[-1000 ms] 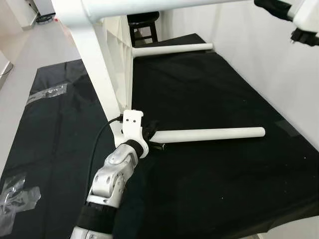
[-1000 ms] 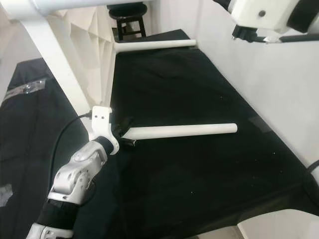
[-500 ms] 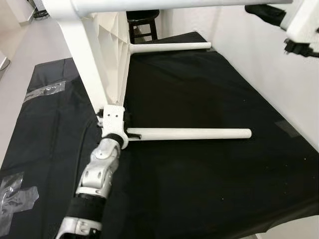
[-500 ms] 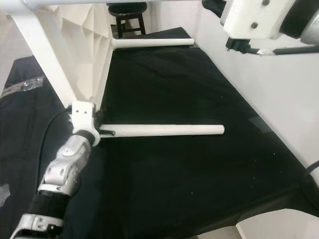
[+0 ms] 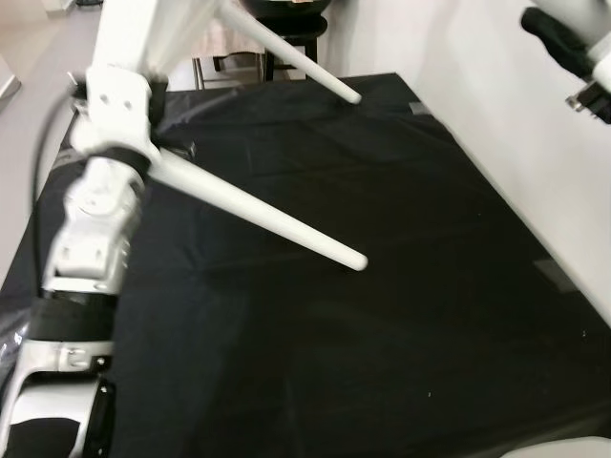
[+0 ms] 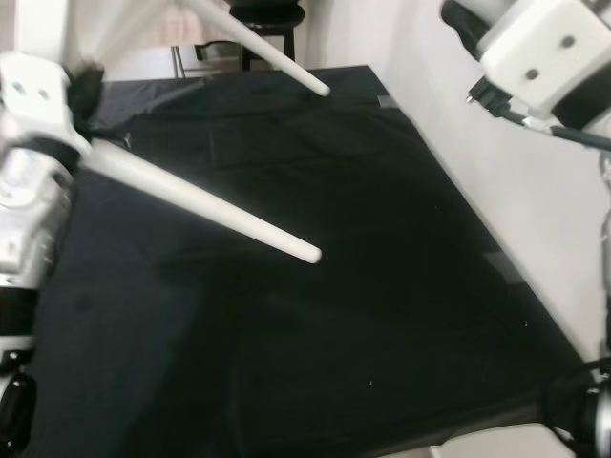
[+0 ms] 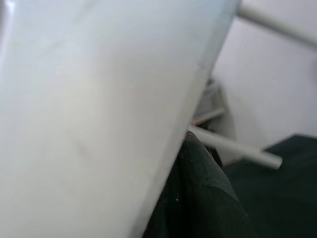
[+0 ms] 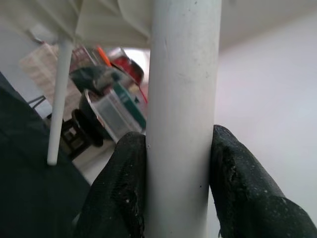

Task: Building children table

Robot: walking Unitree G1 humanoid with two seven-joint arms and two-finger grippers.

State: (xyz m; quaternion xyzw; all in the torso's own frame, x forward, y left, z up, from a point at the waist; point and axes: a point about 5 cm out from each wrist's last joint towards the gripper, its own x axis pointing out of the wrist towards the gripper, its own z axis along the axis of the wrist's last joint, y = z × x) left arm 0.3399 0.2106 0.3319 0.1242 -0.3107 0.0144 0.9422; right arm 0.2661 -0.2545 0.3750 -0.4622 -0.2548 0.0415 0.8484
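Kids' table (image 5: 143,29) held up off black mat (image 5: 401,286), tilted, top toward upper left of head views, legs pointing down-right. Near leg (image 5: 258,212) slanting over mat, free tip in mid-air above mat centre, not touching cloth as far as can tell. Far leg (image 5: 305,69) parallel, further back, tip over mat's rear edge. L gripper (image 5: 158,153) at root of near leg, where leg meets tabletop underside; L arm (image 5: 91,229) reaching up from lower left, white wrist block pressed close to table edge. L fingers mostly hidden behind wrist & leg; L wrist view blurred, white panel (image 7: 99,109) across most of it, one black finger (image 7: 203,198) lying against panel edge — grip looks closed on table at leg root, but can't tell for sure. R gripper (image 8: 179,188) clamped on third leg (image 8: 182,99), both black fingers (image 8: 119,193) pressed tight either side of white tube, seen in R wrist view. R wrist (image 6: 544,57) at upper right of head views, high, beside white wall (image 5: 477,105). Dark stool (image 5: 291,33) behind mat, past far leg. R wrist view bg: another leg (image 8: 58,94) standing over mat, clutter beyond, blurred.
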